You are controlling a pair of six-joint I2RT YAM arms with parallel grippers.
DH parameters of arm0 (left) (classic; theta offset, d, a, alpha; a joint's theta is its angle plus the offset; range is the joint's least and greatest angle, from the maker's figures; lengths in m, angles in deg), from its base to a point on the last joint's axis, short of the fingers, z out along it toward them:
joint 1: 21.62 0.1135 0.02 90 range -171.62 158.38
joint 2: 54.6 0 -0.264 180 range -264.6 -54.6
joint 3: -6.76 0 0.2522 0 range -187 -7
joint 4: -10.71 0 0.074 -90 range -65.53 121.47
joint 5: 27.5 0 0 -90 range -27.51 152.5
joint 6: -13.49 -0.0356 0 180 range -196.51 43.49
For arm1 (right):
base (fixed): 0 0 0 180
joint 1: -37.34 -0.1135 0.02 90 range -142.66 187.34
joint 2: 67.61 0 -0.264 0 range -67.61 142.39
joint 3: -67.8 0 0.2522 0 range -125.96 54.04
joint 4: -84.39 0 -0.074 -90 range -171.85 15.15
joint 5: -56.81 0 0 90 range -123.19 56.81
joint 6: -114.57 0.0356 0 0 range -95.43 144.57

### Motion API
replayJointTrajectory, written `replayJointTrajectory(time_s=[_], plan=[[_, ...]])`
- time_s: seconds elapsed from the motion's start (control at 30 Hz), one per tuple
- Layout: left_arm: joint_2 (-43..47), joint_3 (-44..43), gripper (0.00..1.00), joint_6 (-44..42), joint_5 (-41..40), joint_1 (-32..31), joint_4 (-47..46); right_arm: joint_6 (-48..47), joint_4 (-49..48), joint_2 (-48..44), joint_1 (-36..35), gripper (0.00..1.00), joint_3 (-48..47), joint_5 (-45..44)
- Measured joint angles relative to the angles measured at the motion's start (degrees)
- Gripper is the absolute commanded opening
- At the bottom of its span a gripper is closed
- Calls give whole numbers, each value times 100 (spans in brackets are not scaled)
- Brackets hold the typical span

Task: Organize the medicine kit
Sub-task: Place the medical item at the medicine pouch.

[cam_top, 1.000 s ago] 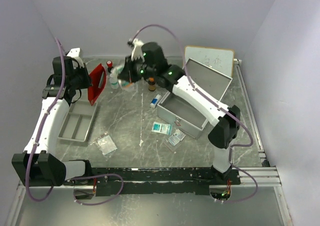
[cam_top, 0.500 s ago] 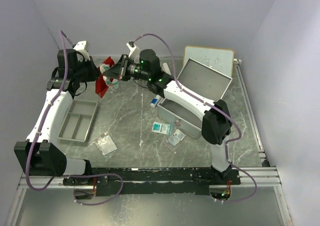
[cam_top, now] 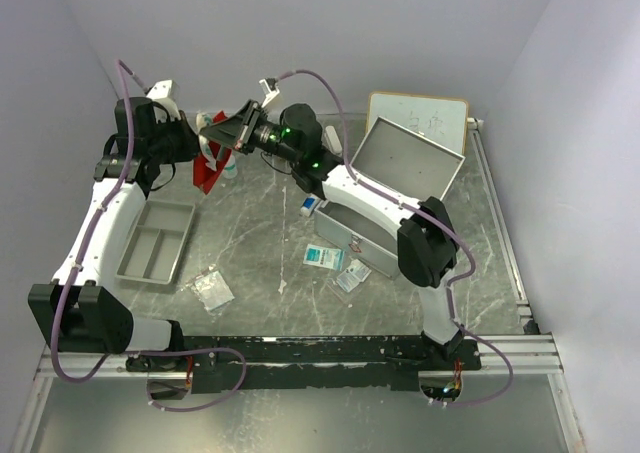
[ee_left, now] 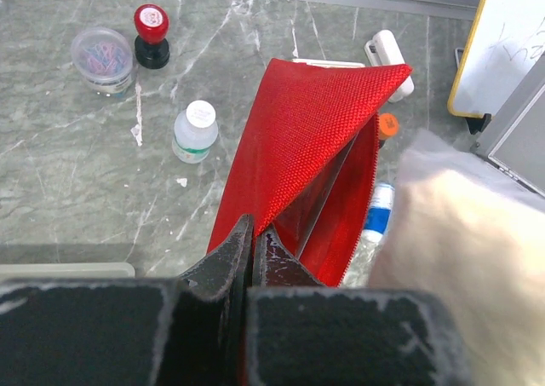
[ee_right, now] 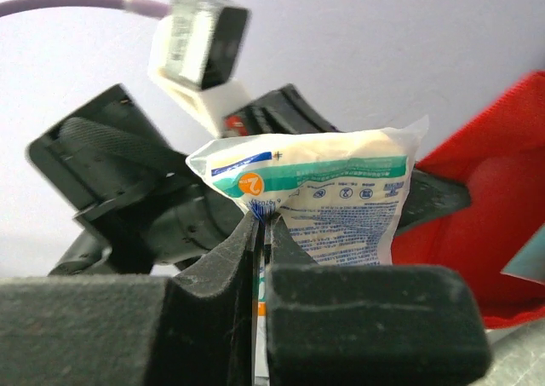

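The left gripper (ee_left: 254, 239) is pinched tight on the lower edge of the red pouch (ee_left: 311, 160) and holds it up off the table (cam_top: 250, 228) at the far left, with the zip side parted and facing right. The right gripper (ee_right: 262, 227) is closed just as tight on the lower corner of a white packet (ee_right: 324, 200) with green and blue print. It carries this packet in the air just beside the pouch's open side. Whether packet and pouch touch cannot be told. In the right wrist view the black left gripper sits behind the packet, and the pouch shows at the right edge. The kit (cam_top: 347, 239) stands on the right half of the table with its lid raised toward the back. The right arm reaches over its middle, and the whiteboard (cam_top: 418, 119) leans just behind it. Two small packets (cam_top: 323, 257) lie on the table just in front of the kit. A grey tray (cam_top: 140, 245) rests near the left arm, well apart from the kit. Under the pouch stand a white-capped bottle (ee_left: 197, 130) and, further back, a red stamp (ee_left: 151, 33).
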Motion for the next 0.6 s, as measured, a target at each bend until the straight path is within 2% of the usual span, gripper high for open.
replayJointTrajectory(time_s=[0.3, 0.6], plan=[[15, -11, 7, 160, 11, 0, -20, 238, -37, 133, 0, 0, 411, -431], [160, -20, 7, 323, 92, 0, -20, 337, -101, 136, 2, 0, 420, -756]])
